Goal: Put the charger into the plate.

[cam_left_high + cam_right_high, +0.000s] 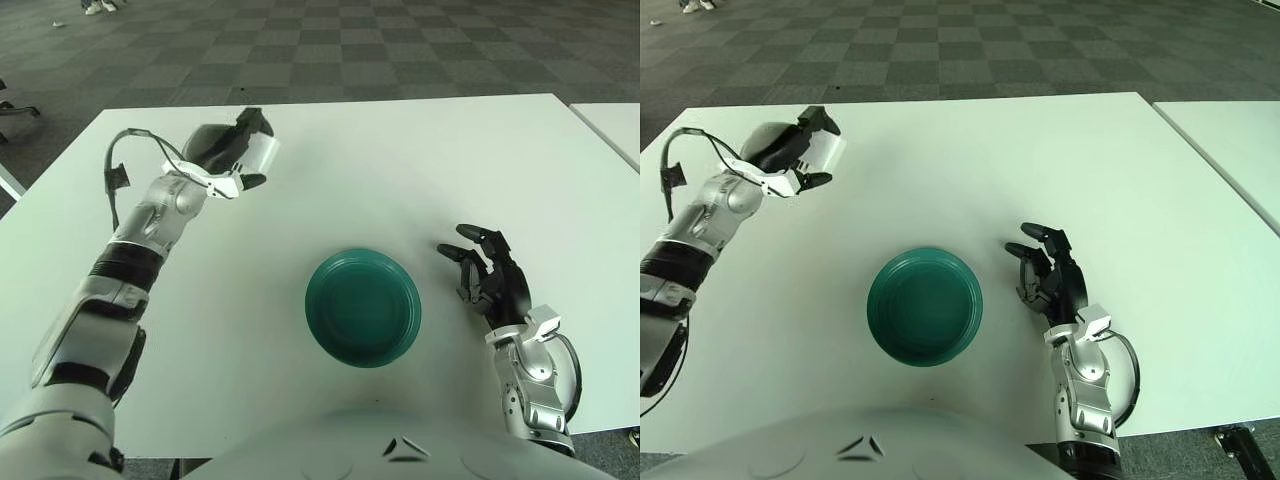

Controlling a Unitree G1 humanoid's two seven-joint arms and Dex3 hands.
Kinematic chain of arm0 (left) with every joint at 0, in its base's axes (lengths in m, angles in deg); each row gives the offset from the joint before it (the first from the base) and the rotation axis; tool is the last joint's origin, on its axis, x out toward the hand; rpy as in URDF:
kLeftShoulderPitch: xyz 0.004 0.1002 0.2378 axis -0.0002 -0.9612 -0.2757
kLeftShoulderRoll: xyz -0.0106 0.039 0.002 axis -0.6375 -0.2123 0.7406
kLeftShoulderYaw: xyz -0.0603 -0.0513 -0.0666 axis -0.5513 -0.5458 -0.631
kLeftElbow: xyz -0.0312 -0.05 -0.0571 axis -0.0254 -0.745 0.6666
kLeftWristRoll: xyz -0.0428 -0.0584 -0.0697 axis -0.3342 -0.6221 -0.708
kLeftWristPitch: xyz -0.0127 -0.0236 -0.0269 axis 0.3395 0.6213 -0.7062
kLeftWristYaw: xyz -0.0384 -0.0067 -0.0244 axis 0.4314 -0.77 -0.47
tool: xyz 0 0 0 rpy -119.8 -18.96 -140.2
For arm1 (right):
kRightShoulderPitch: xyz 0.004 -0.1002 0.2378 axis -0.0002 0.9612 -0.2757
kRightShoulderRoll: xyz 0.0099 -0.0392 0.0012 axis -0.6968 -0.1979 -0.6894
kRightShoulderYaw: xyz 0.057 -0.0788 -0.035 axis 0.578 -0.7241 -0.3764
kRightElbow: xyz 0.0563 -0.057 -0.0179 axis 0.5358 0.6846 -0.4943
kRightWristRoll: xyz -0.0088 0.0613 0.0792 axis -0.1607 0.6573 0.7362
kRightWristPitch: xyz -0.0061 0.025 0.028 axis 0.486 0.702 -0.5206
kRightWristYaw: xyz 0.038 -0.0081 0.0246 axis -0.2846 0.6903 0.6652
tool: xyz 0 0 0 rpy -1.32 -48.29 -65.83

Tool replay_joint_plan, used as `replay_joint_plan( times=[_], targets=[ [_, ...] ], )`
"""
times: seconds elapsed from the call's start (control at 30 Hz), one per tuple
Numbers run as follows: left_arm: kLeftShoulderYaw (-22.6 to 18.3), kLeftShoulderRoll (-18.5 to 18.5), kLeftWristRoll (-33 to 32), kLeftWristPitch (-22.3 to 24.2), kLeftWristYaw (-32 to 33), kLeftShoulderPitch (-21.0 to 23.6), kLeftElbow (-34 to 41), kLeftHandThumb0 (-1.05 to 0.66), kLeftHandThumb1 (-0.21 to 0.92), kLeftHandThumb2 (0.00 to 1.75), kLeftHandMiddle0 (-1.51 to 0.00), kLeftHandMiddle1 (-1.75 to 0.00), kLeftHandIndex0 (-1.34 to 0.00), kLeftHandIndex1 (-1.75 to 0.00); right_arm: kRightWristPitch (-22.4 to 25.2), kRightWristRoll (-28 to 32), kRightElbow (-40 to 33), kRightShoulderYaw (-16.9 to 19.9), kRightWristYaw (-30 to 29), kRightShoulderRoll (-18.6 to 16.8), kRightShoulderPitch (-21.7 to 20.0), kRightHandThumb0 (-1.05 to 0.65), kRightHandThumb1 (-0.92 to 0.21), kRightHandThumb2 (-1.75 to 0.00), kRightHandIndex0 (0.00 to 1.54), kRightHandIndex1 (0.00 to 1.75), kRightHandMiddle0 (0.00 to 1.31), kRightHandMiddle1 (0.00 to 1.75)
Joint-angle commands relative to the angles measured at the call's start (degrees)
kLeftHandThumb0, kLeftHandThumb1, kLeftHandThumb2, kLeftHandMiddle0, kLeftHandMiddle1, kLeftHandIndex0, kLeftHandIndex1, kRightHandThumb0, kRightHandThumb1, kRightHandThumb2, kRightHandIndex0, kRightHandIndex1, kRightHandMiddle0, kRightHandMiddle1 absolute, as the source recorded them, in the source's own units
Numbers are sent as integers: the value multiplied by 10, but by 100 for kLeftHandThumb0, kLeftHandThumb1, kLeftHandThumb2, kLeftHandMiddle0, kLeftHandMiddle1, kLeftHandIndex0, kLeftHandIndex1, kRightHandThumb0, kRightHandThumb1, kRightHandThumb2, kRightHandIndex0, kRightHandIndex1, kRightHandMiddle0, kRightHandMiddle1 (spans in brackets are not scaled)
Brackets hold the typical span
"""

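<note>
Now you have bare table [400, 170] all around the plate [362, 307], which sits low at centre, well in from every edge. Your left hand [228, 158], upper left of the frame, is raised with its fingers clamped on the charger [258, 155], a small white block. Your right hand [488, 278] shows just right of the plate, fingers loosely spread, holding nothing.

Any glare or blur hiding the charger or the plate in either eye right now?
Left eye view: the charger in the left hand looks slightly motion-smeared, white against the white table. Right eye view: the green plate is sharp with only soft sheen on its rim; the right hand casts faint shadows.
</note>
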Motion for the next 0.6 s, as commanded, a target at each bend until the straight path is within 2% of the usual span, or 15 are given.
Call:
replay_joint_plan(
  times=[0.0, 0.3, 0.47, 0.57],
  targets=[
    [-12, 7, 9, 23, -9, -46, 94, -47, 31, 132, -113, -175, -60, -175, 50, -4, 43, -1, -8, -3, 24, -54, -67, -84, 36, 87, 8, 112],
    [24, 59, 46, 62, -45, -121, 237, -48, 29, 135, -114, -175, -63, -175, 48, -9, 47, -3, -13, -1, 21, -54, -68, -84, 36, 86, 7, 111],
    [34, 80, 26, 62, -80, -141, 250, -48, 27, 136, -116, -175, -64, -175, 32, -14, 53, -5, -13, -2, 21, -55, -69, -84, 37, 86, 7, 111],
    [63, 102, 31, 68, -108, -155, 262, -49, 26, 138, -117, -175, -65, -175, 28, -17, 54, -7, -13, -3, 21, -56, -70, -83, 37, 86, 7, 111]
  ],
)
